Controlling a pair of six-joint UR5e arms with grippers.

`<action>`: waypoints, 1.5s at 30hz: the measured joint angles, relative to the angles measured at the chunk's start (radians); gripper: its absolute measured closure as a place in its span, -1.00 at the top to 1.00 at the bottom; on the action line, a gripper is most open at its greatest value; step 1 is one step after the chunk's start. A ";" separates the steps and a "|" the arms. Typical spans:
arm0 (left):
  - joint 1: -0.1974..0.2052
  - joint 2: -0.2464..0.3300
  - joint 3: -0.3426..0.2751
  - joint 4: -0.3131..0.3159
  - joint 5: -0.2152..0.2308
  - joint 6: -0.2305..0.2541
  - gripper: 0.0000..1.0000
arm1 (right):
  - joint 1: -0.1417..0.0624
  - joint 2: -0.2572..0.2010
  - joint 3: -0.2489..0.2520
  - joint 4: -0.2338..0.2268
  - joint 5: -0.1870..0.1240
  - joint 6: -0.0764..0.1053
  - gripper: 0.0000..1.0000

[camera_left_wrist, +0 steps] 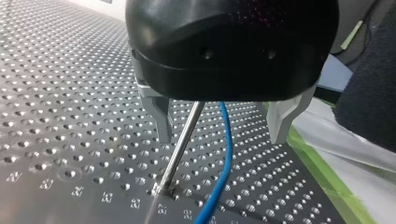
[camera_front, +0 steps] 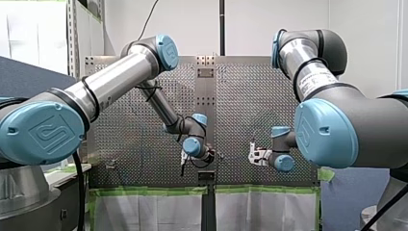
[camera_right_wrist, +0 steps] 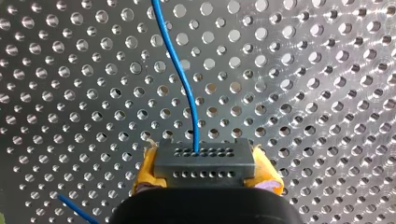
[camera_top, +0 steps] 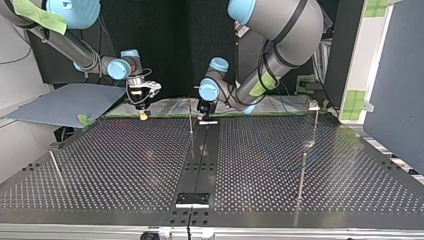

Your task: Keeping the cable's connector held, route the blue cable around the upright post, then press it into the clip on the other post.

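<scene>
- Saw, nearest in the top view, a black bracket [camera_top: 192, 199] at the near edge of the perforated table [camera_top: 115, 165], at the end of a dark centre strip [camera_top: 202, 150].
- Noted one thin post [camera_top: 302, 175] further in at that view's right, and another at its left.
- Found the clip [camera_top: 313, 104] on top of a taller post [camera_top: 316, 125] behind, towards the far right corner and well apart from both grippers.
- Spread my left gripper [camera_left_wrist: 220, 139] wide beside the upright post [camera_left_wrist: 181, 142], near the middle of the far edge, and touched it with neither of the metal fingers [camera_left_wrist: 161, 116].
- Had the blue cable [camera_left_wrist: 225, 149] between those fingers, just beside the post, on the side towards the green tape [camera_left_wrist: 322, 177], clear of both fingers.
- Clamped the dark grey connector [camera_right_wrist: 204, 165] between the yellow pads [camera_right_wrist: 144, 175] of my right gripper [camera_top: 144, 115], near the far edge at the top view's left, just above the table.
- Traced the cable out of the connector's upper row of holes and away over the perforated surface.
</scene>
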 joint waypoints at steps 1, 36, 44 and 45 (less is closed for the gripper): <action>-0.001 0.001 0.000 -0.004 0.000 0.005 1.00 | 0.000 0.000 0.000 0.000 0.000 0.000 -1.00; -0.003 0.118 -0.211 0.024 -0.021 0.028 1.00 | 0.000 0.000 0.000 0.009 0.001 0.000 -1.00; -0.003 0.118 -0.214 0.073 0.024 -0.002 1.00 | 0.000 0.000 0.000 0.009 0.001 0.002 -1.00; -0.003 0.118 -0.213 0.082 0.033 -0.011 1.00 | 0.000 0.000 0.000 0.009 0.001 0.002 -1.00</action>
